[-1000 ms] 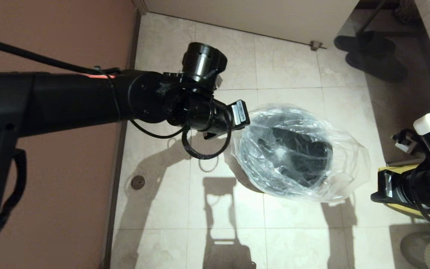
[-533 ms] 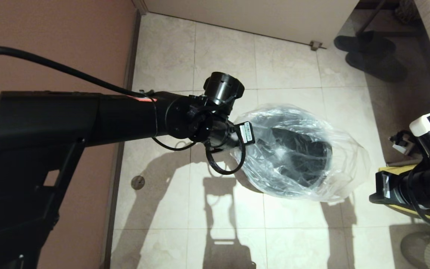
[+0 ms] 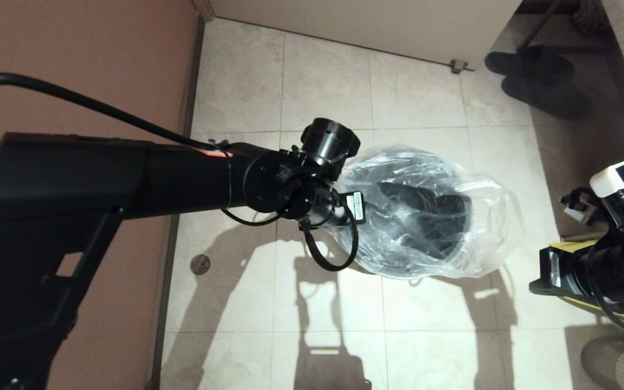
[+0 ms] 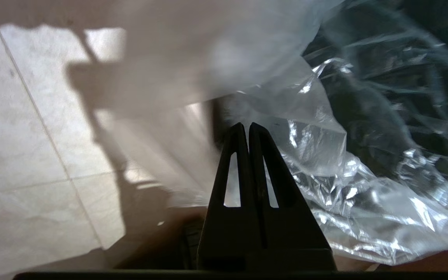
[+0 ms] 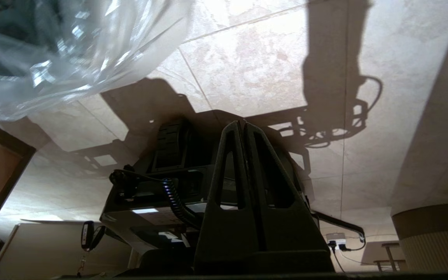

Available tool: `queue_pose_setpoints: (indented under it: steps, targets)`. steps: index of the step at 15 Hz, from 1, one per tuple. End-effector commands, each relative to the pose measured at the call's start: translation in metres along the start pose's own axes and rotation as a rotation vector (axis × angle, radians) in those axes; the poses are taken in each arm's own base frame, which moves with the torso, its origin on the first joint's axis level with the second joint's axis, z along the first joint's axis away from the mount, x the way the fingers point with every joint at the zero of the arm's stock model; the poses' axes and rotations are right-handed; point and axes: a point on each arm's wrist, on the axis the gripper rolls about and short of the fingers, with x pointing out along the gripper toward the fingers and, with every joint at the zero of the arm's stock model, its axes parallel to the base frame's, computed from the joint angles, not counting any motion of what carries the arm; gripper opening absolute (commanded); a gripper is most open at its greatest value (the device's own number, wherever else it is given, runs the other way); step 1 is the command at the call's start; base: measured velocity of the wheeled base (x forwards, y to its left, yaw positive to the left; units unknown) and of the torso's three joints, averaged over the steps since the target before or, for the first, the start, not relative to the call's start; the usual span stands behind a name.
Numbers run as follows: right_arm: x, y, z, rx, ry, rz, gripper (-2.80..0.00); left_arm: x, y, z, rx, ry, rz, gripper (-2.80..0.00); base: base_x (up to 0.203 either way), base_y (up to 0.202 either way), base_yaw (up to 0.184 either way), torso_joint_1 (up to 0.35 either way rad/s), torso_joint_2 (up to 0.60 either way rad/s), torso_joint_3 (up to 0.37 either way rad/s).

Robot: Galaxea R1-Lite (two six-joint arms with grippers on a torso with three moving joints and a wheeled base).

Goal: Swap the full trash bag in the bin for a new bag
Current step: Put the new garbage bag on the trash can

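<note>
Seating the new bag (image 3: 480,227) over the bin (image 3: 426,216) on the floor is best done slowly: its edge appears pinched by the closed left end effector (image 4: 246,130); the right end effector (image 5: 242,126), fingers together, is parked nearby.

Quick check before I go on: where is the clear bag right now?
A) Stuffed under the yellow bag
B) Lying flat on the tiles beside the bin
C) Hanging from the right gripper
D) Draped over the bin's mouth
D: in the head view the new bag lies crinkled across the top of the bin, with the left gripper at its edge.
</note>
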Motion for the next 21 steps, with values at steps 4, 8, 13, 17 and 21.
queue_pose_setpoints:
  steps: [4, 8, 13, 17, 21]
  targets:
    - [-0.005, -0.001, -0.001, 0.004, -0.01, 0.004, -2.8, -0.023, -0.005, 0.006, -0.001, -0.012, -0.021, -2.8, 0.0, 0.0, 0.0, 0.0, 0.0, 0.0]
    - [-0.006, 0.0, -0.001, 0.038, -0.011, 0.011, -2.8, -0.021, -0.005, -0.002, 0.014, 0.021, -0.012, -2.8, 0.0, 0.0, 0.0, 0.0, 0.0, 0.0]
    - [-0.013, 0.005, -0.001, 0.028, -0.047, 0.06, -2.8, -0.014, -0.005, -0.004, 0.016, 0.029, -0.005, -2.8, 0.0, 0.0, 0.0, 0.0, 0.0, 0.0]
    - [0.012, 0.013, 0.01, 0.02, -0.076, 0.074, -2.8, -0.004, -0.005, -0.011, 0.021, 0.052, 0.01, -2.8, 0.0, 0.0, 0.0, 0.0, 0.0, 0.0]
    - [0.052, 0.017, 0.015, 0.008, -0.052, 0.054, -2.8, 0.0, -0.006, -0.019, 0.033, 0.077, 0.019, -2.8, 0.0, 0.0, 0.0, 0.0, 0.0, 0.0]
